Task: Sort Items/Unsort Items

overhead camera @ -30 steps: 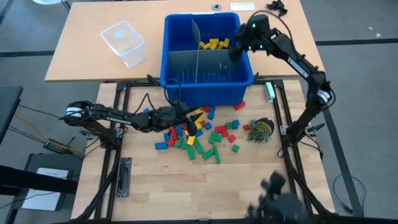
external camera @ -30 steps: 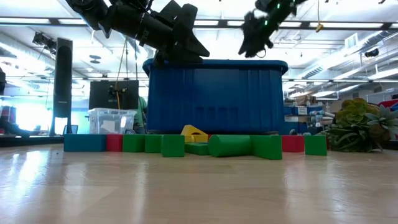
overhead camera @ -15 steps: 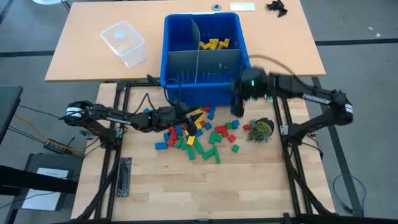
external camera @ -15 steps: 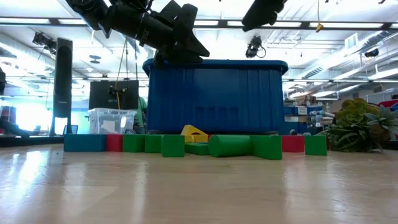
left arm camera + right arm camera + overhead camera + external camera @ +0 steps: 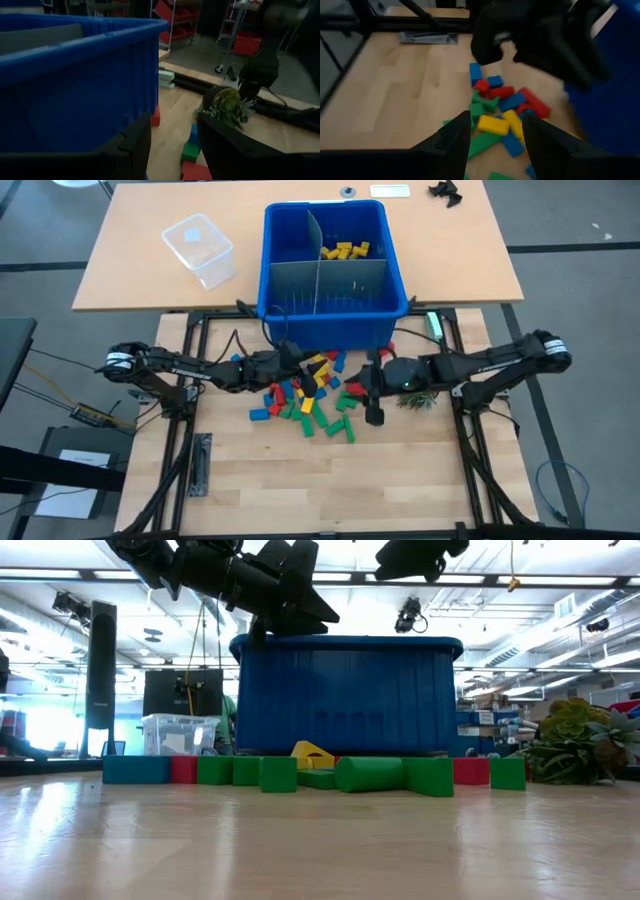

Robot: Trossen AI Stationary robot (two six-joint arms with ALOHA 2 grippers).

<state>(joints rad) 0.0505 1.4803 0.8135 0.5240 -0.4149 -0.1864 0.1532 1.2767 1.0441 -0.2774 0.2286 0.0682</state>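
Wooden tabletop (image 5: pixel 240 470): my left gripper (image 5: pixel 306 372) and right gripper (image 5: pixel 372 392), both parted and empty, flank the toy blocks (image 5: pixel 318 398) at 9 and 3 o'clock.

Bare tabletop (image 5: pixel 400 480) lies open on the side of the blocks (image 5: pixel 315 400) away from the blue bin (image 5: pixel 335 315), while a plant (image 5: pixel 420 388) crowds their right.

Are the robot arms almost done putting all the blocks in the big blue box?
Not nearly. A few yellow blocks already lie in one compartment of the blue bin. Neither the left gripper nor the right gripper holds a block; both hang open over the pile of red, green, blue and yellow blocks left on the table.
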